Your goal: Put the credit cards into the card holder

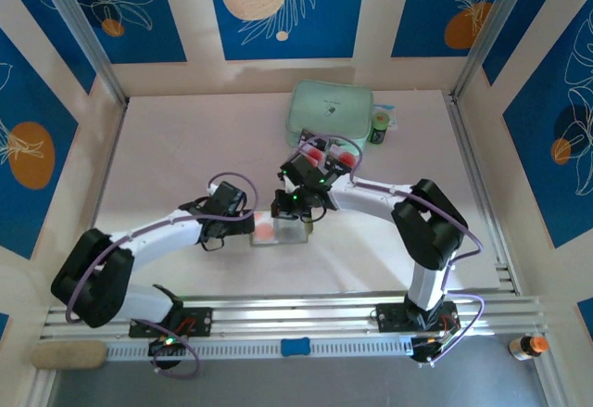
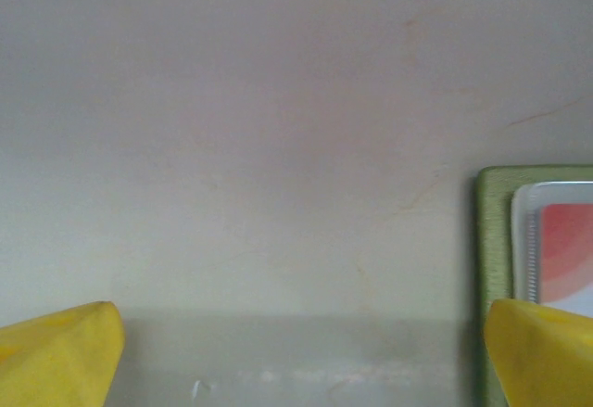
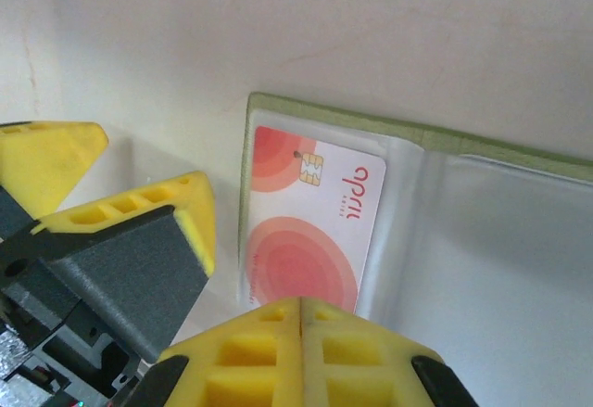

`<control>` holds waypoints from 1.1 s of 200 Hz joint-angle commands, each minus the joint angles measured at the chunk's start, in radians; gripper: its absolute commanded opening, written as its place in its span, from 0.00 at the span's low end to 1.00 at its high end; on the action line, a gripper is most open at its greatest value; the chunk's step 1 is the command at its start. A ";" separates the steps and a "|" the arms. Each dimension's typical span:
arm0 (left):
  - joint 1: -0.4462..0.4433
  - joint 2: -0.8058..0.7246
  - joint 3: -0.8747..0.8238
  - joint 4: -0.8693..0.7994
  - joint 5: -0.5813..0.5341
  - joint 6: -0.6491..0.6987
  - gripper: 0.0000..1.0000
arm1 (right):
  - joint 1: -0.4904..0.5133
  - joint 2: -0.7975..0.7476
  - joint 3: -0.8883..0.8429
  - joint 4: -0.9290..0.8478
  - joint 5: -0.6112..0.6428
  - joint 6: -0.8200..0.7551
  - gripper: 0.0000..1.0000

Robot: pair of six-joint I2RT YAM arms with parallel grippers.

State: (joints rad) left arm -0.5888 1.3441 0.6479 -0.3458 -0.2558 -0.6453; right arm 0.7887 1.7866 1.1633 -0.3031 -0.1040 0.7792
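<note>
The olive-green card holder point(image 3: 371, 126) lies open on the table, its clear pockets facing up. One credit card point(image 3: 310, 226), pale with red circles and a chip, sits flat in its left pocket. My right gripper point(image 3: 301, 307) is shut, its tips pressed together over the holder's far edge, with nothing between them. My left gripper point(image 2: 301, 361) stands open beside the holder's left edge point(image 2: 493, 240), its fingers point(image 3: 176, 212) low over the table. From above, both grippers point(image 1: 243, 226) point(image 1: 298, 209) meet at the holder point(image 1: 276, 233). More red-marked cards point(image 1: 318, 155) lie behind the right wrist.
A mint-green zip case point(image 1: 329, 113) lies at the back, with a small dark bottle point(image 1: 379, 131) to its right. A clear tray point(image 1: 345, 158) sits just in front of the case. Metal rails point(image 1: 306, 310) run along the near edge. Patterned walls close in three sides.
</note>
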 commanded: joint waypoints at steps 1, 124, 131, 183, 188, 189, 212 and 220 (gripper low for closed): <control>0.013 -0.067 0.022 -0.039 -0.007 0.026 1.00 | -0.018 -0.065 -0.017 -0.055 0.036 -0.055 0.04; -0.068 -0.184 0.036 0.060 0.119 -0.105 1.00 | -0.153 -0.196 -0.154 -0.078 0.067 -0.167 0.12; -0.082 -0.168 0.038 0.068 0.119 -0.114 1.00 | -0.157 -0.186 -0.151 -0.075 0.056 -0.171 0.11; -0.167 -0.051 0.059 0.094 0.093 -0.139 1.00 | -0.157 -0.079 -0.103 -0.050 -0.010 -0.178 0.03; -0.171 -0.043 0.060 0.097 0.092 -0.139 1.00 | -0.155 -0.068 -0.098 -0.047 -0.015 -0.178 0.02; -0.172 -0.041 0.060 0.097 0.093 -0.139 1.00 | -0.155 -0.066 -0.098 -0.047 -0.016 -0.177 0.02; -0.185 -0.001 0.074 0.100 0.092 -0.131 1.00 | -0.145 -0.028 -0.071 -0.048 -0.026 -0.182 0.01; -0.192 0.013 0.079 0.099 0.089 -0.126 1.00 | -0.142 -0.017 -0.062 -0.050 -0.028 -0.184 0.01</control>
State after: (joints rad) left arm -0.7616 1.3251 0.6846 -0.2653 -0.1574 -0.7628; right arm 0.6350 1.7424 1.0519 -0.3557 -0.0872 0.6163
